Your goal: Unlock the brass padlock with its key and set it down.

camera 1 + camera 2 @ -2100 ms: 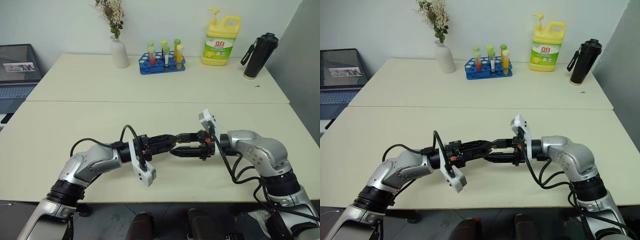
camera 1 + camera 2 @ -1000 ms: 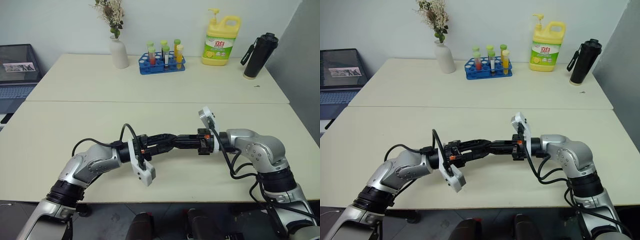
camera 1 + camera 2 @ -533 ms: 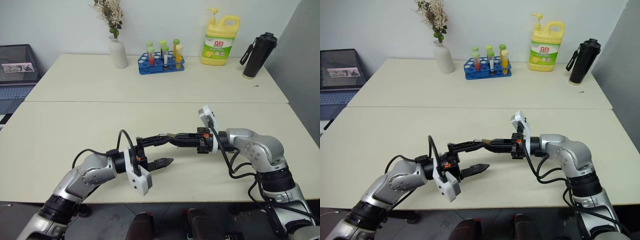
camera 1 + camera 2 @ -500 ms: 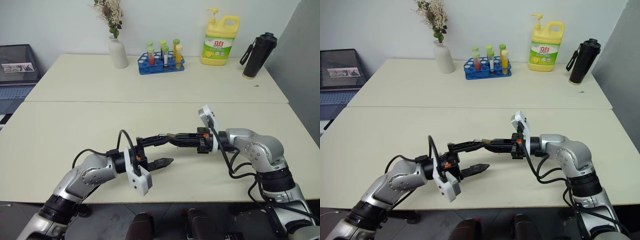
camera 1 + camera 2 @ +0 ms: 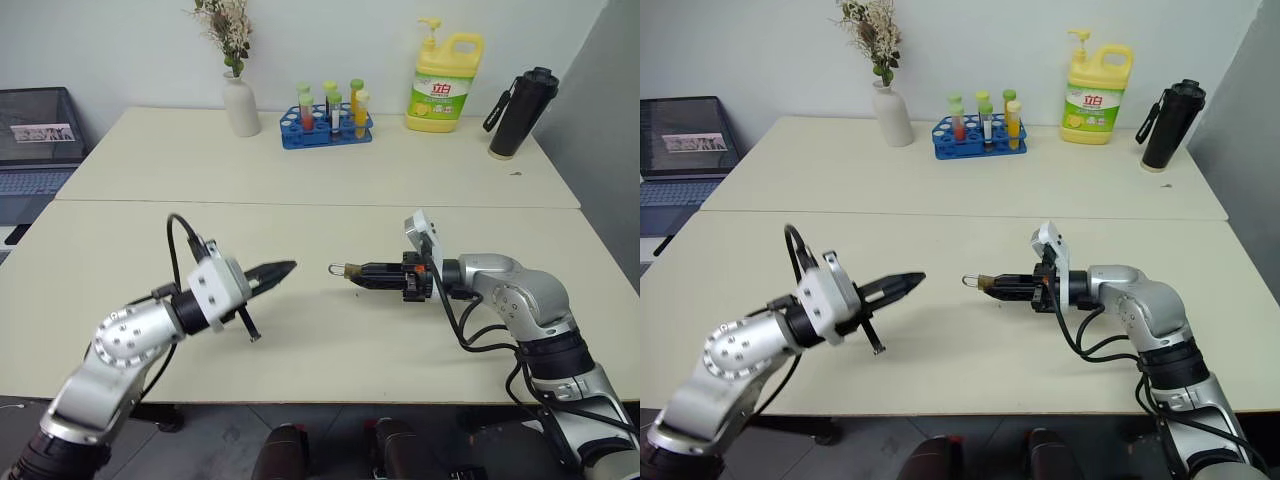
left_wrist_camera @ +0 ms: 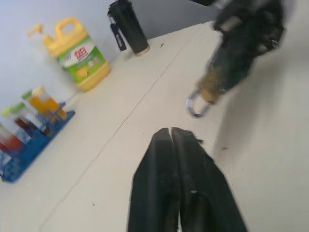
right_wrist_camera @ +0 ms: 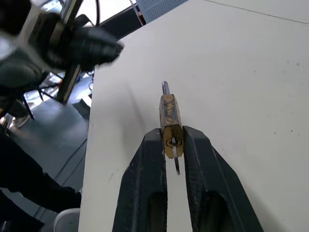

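The small brass padlock (image 7: 168, 116) hangs in the air over the table's front half, with my right gripper (image 7: 171, 133) shut on its body. Its thin silver shackle (image 5: 335, 268) points toward my left arm. A small silvery key (image 7: 176, 163) sticks out of the keyhole between the right fingers. My left gripper (image 5: 285, 267) is shut with nothing in it and points at the padlock from a short gap away. In the left wrist view the padlock (image 6: 208, 90) shows beyond the closed fingers (image 6: 186, 159). Whether the shackle is released cannot be told.
Along the far edge of the table (image 5: 300, 215) stand a white vase with flowers (image 5: 240, 105), a blue rack of test tubes (image 5: 325, 128), a yellow detergent bottle (image 5: 444, 85) and a black flask (image 5: 515, 115). A laptop (image 5: 35, 145) sits off the left side.
My left gripper came off the padlock, opened wide, drew back to the left and a little up, rolled over, and closed empty. The right gripper had first closed on the padlock.
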Robot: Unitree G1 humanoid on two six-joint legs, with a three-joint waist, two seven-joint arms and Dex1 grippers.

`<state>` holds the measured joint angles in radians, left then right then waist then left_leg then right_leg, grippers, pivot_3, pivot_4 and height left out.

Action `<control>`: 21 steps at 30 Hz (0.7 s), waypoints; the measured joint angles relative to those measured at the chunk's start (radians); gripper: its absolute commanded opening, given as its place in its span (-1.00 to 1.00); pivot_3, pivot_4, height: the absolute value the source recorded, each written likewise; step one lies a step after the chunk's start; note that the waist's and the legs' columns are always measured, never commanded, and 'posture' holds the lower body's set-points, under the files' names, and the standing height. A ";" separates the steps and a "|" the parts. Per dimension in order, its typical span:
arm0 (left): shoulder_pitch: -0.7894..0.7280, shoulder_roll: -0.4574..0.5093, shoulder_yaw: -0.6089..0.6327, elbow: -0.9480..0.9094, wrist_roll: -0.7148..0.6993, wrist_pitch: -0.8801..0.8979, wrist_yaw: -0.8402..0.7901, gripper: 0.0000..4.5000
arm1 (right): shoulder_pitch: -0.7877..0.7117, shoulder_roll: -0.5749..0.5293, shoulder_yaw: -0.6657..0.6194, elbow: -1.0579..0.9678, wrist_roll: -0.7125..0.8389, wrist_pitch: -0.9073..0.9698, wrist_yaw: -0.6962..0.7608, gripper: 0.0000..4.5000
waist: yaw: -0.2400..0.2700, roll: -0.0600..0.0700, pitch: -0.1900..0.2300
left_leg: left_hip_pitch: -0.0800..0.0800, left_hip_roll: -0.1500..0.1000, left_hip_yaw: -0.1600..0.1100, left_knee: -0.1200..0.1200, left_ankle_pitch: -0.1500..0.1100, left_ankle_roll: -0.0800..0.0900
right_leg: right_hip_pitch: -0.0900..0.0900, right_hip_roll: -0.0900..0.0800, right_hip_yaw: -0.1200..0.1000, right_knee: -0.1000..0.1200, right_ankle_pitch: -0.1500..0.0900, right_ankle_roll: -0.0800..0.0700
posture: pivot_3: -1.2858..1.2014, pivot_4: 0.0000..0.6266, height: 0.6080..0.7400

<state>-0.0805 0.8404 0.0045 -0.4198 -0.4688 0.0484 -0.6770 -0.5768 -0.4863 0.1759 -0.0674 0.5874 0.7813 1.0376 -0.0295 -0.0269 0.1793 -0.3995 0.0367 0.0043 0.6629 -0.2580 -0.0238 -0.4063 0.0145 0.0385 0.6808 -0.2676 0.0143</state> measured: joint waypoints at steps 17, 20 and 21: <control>-0.221 -0.101 -0.097 0.164 -0.062 0.245 -0.275 -1.00 | 0.003 -0.013 0.004 -0.092 0.017 -0.008 0.045 -0.92 | 0.000 0.000 0.000 | 0.000 -0.004 0.000 0.000 0.000 0.000 | -0.001 0.000 0.001 0.000 0.001 -0.001 | 0.03 -0.52 1.00; -0.248 -0.139 -0.104 0.198 -0.036 0.239 -0.292 -1.00 | 0.007 -0.015 0.003 -0.106 0.024 -0.005 0.043 -0.92 | 0.000 0.000 0.000 | -0.001 -0.004 0.000 0.000 0.000 0.000 | -0.001 0.000 0.001 0.000 0.001 -0.001 | 0.03 -0.52 1.00; -0.251 -0.149 -0.106 0.202 -0.031 0.236 -0.295 -1.00 | 0.007 -0.015 0.003 -0.109 0.025 -0.005 0.042 -0.92 | 0.000 0.000 0.000 | -0.001 -0.004 0.000 0.000 0.000 0.000 | -0.001 0.000 0.001 0.000 0.001 -0.001 | 0.03 -0.52 1.00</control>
<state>-0.3311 0.6914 -0.1013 -0.2178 -0.4998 0.2849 -0.9720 -0.5698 -0.5010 0.1785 -0.1769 0.6127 0.7767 1.0800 -0.0292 -0.0268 0.1793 -0.4001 0.0329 0.0044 0.6626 -0.2581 -0.0238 -0.4068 0.0144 0.0399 0.6806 -0.2669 0.0130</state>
